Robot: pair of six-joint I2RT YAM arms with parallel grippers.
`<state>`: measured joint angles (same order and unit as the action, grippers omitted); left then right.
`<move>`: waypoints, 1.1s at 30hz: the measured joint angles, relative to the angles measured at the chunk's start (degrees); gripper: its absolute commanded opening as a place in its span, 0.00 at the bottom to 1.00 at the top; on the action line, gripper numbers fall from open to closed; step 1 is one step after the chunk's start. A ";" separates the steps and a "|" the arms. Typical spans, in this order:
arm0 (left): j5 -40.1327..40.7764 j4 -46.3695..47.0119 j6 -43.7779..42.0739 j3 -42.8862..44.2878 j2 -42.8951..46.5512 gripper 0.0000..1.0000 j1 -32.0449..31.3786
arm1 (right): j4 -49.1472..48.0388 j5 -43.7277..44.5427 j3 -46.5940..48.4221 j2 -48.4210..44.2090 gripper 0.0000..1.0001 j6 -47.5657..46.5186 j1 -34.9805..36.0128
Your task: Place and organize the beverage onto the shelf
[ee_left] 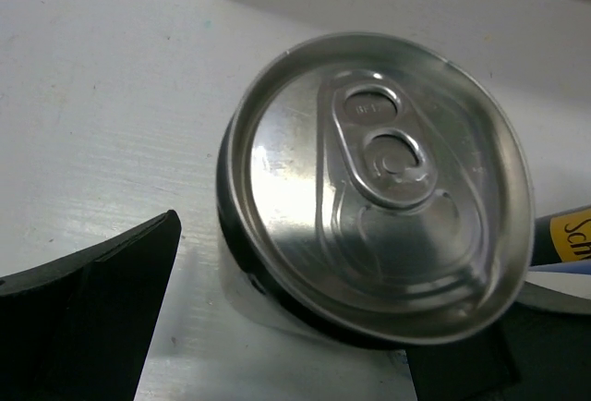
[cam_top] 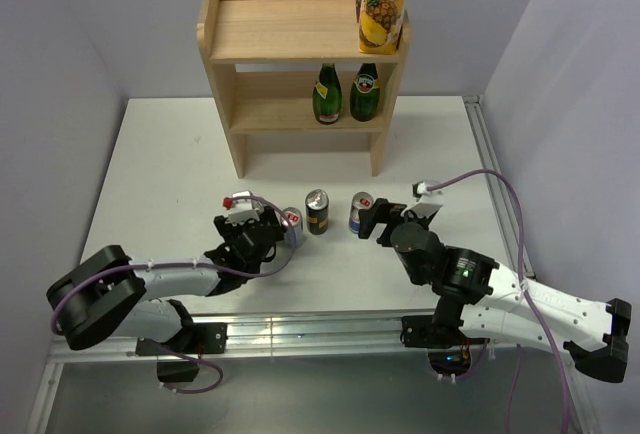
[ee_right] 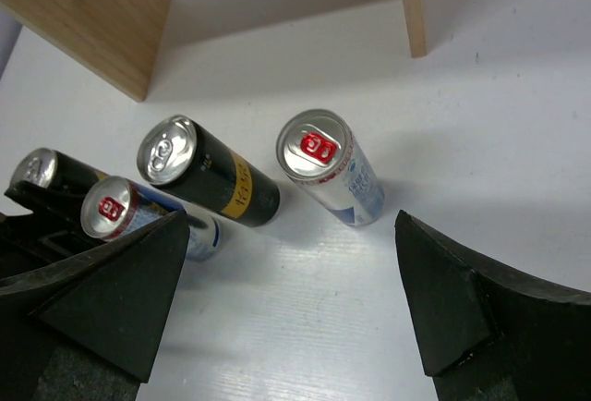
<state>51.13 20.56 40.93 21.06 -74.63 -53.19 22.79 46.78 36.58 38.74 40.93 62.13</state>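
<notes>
Standing at the middle of the far edge of the table [cam_top: 160,154], the shelf [cam_top: 222,84] is shown in the top external view with the two green bottles [cam_top: 327,94] side by side at the right end of its lower tier and a yellow juice carton [cam_top: 385,9] at the right end of its top tier. Toward the near edge, three cans are lined up upright: a left silver-blue can [cam_top: 292,226] just beside the left gripper [cam_top: 265,232], a middle dark can [cam_top: 317,211], and a right silver-blue can [cam_top: 360,212] just in front of the right gripper [cam_top: 378,222]. In the left wrist view, the lid of a second dark can [ee_left: 379,179] is seen between the spread fingers [ee_left: 92,318]; bare table is visible between one finger and the can, so the jaws are parted around it, not clamped. In the right wrist view, the fingers are spread wide with nothing held, and the right silver-blue can is framed ahead between them, apart from both, with the other three cans ranged to its left.
</notes>
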 measured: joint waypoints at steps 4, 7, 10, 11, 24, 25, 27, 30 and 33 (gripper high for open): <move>1.14 3.41 -0.37 -0.09 -4.26 0.99 0.00 | 0.07 -0.57 -0.85 0.07 1.00 0.20 0.00; 2.49 4.59 0.13 -0.04 -7.89 0.98 0.00 | 0.07 -0.74 -1.03 0.07 1.00 0.20 0.00; 3.67 5.64 0.48 0.07 -10.91 0.91 -0.07 | 0.09 -0.72 -1.05 -0.11 1.00 0.20 0.00; 3.98 6.16 0.52 0.20 -11.61 0.85 -0.13 | 0.11 -0.74 -1.07 -0.28 1.00 0.20 0.00; 6.49 5.73 0.81 1.25 -13.14 0.00 -0.20 | 1.05 -0.50 -2.54 -2.36 0.99 0.55 0.02; 6.49 4.02 1.09 1.68 -12.74 0.00 -0.24 | 1.07 -0.50 -2.54 -2.36 0.98 0.55 0.02; 6.51 -0.13 1.38 2.64 -10.97 0.00 -0.52 | 1.05 -0.50 -2.54 -2.34 0.98 0.55 0.04; 6.12 -7.08 1.25 4.59 -5.92 0.00 -0.96 | 1.03 -0.50 -2.54 -2.29 0.98 0.55 0.04; 5.64 -11.41 -0.72 7.19 0.81 0.00 -1.18 | 0.90 -0.50 -2.54 -2.10 0.98 0.50 0.11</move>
<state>56.77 9.15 40.21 28.25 -73.82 -54.37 23.68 46.28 34.04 36.64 41.43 62.24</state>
